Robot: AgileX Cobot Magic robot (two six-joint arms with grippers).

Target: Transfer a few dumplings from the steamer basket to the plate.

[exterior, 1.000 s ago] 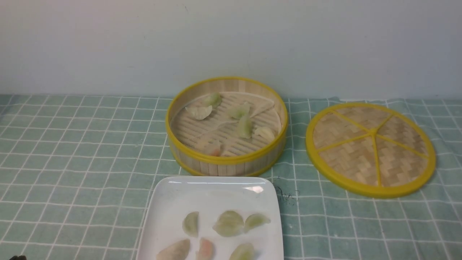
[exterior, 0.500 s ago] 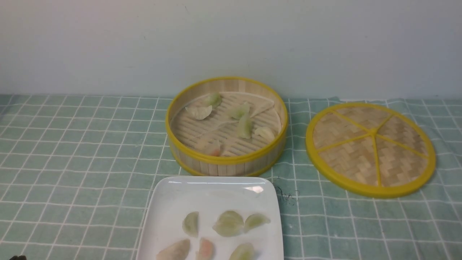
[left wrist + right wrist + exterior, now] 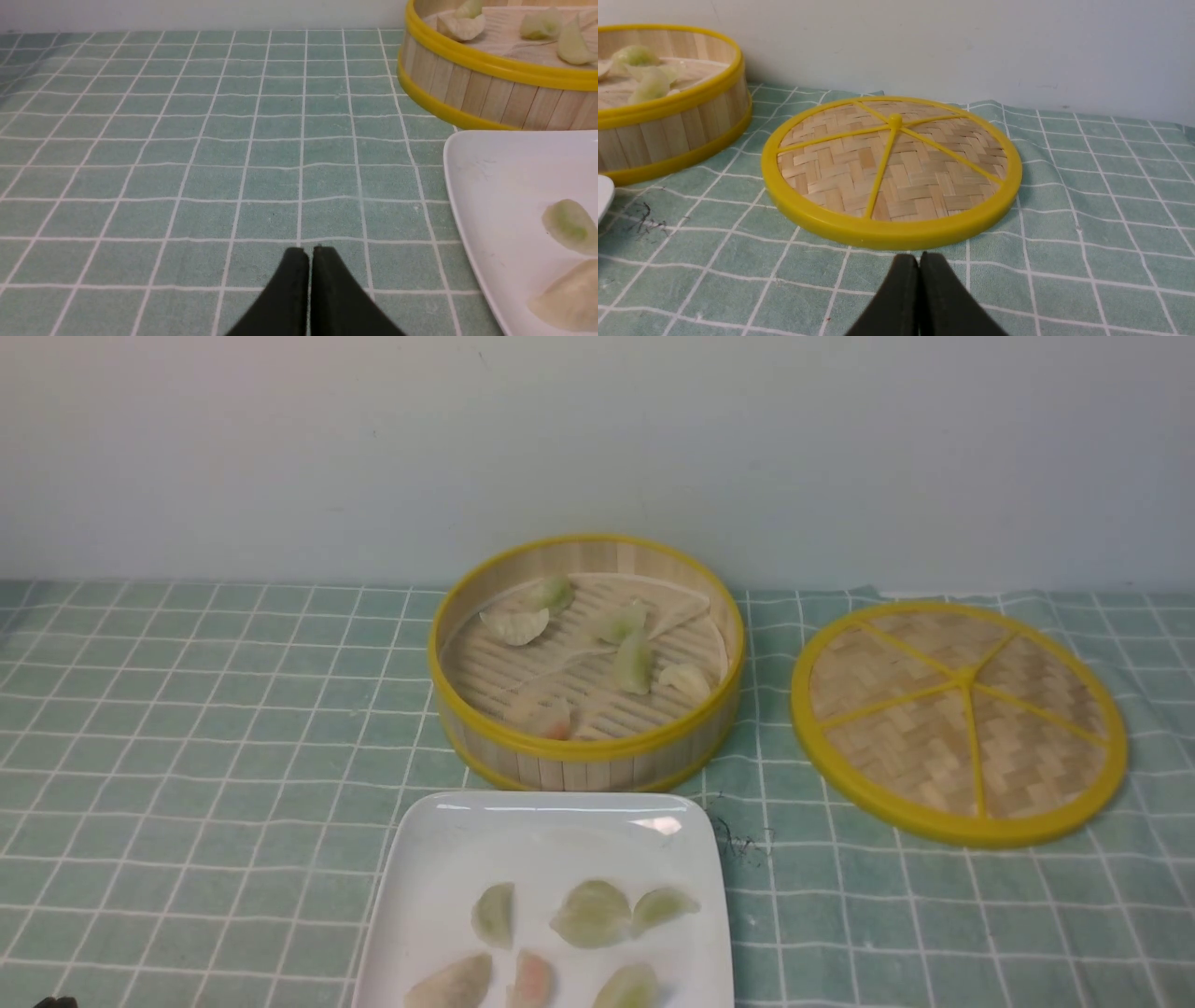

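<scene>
While the left tool [image 3: 304, 252] shows at the bottom centre of its wrist view, its tips drawn together with nothing between them, the dumplings lie in two groups. At the lower centre of the front view, the plate [image 3: 551, 859] carries several, pale green, whitish and one orange-pink dumpling [image 3: 531, 978]. In the upper centre, the steamer basket [image 3: 586, 747] holds more, among them a whitish dumpling [image 3: 516, 626] left of a green dumpling [image 3: 633, 663]. The woven lid [image 3: 962, 728] lies on the bench [image 3: 868, 915] at centre right. The right tool [image 3: 920, 256], bottom centre in its own view, is likewise closed and bare. With a few already on the plate, the transfer looks finished; the next move probably calls for rest, or, if more are wanted, opening one tool over the basket.
</scene>
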